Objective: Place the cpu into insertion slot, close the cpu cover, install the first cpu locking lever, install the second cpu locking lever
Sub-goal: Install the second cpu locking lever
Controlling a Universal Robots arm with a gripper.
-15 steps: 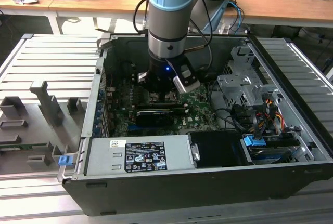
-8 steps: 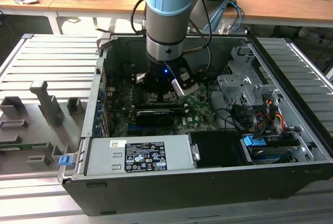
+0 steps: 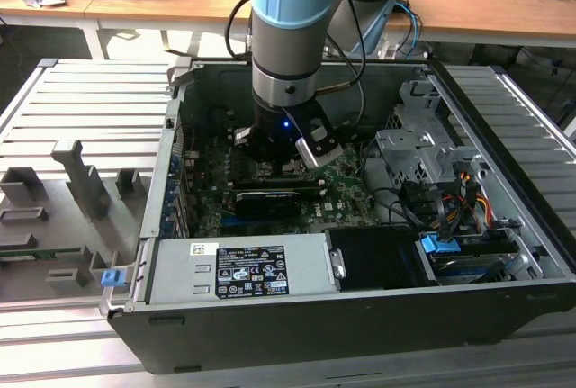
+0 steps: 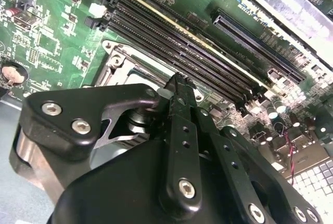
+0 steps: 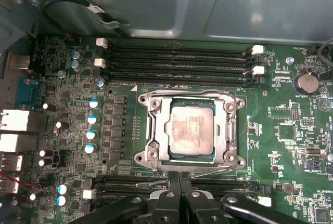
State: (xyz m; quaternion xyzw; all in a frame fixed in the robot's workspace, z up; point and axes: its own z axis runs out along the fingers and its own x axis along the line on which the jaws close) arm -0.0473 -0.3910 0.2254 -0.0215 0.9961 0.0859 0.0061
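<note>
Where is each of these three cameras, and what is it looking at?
Exterior view: off the arm, looking down into the open computer case; arm and end effector show.
First wrist view: on the arm, facing the cpu under its cpu cover; end effector at the edge.
Second wrist view: on the arm, beside the end effector.
Both wrist views share the insertion slot.

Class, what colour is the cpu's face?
Pale silvery-tan, the cpu showing best in the first wrist view.

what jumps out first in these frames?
The blue-jointed arm plunging into the open computer case in the exterior view. In the first wrist view, the cpu sits in the insertion slot with the cpu cover down around it, and the gripper poised at the slot's edge, fingers together.
</note>
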